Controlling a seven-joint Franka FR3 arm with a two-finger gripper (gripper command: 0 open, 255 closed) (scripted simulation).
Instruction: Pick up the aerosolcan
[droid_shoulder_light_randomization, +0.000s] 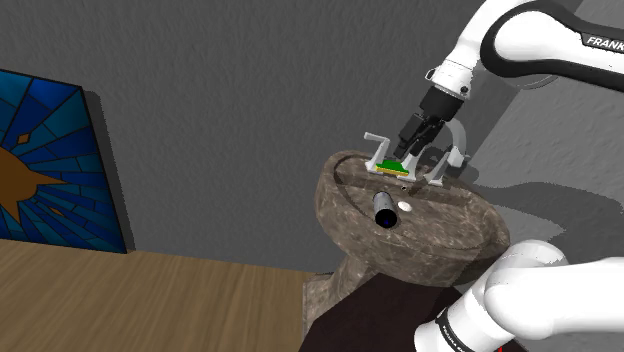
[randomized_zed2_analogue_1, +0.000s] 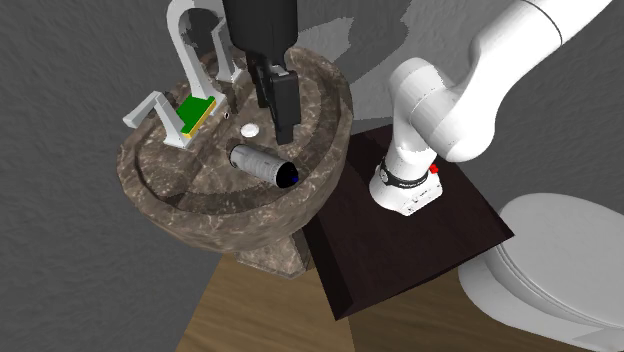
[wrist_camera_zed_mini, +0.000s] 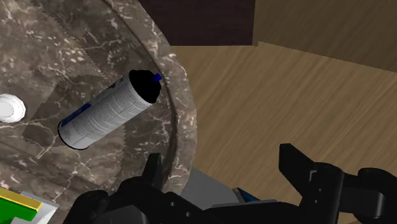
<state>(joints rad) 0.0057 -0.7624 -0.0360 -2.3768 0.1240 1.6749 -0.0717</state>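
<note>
The aerosol can (droid_shoulder_light_randomization: 385, 208) is a grey cylinder with a black cap. It lies on its side in the bowl of a brown marble sink (droid_shoulder_light_randomization: 440, 250), its cap towards the front rim. It also shows in the second exterior view as the can (randomized_zed2_analogue_1: 262, 165) and in the wrist view as the can (wrist_camera_zed_mini: 108, 111). My black gripper (droid_shoulder_light_randomization: 403, 148) hangs above the back of the bowl, near the faucet, clear of the can. The gripper (randomized_zed2_analogue_1: 282, 122) points down over the basin. The gripper (wrist_camera_zed_mini: 222, 168) stands open with nothing between its fingers (wrist_camera_zed_mini: 299, 167).
A grey faucet (randomized_zed2_analogue_1: 190, 30) rises behind the bowl, beside a green pad (randomized_zed2_analogue_1: 197, 110) on a grey holder. A white drain plug (randomized_zed2_analogue_1: 248, 129) sits close to the can. The dark stand (randomized_zed2_analogue_1: 400, 240), a white toilet (randomized_zed2_analogue_1: 560, 260), a blue glass picture (droid_shoulder_light_randomization: 50, 160) and a wooden floor (wrist_camera_zed_mini: 305, 89) surround the sink.
</note>
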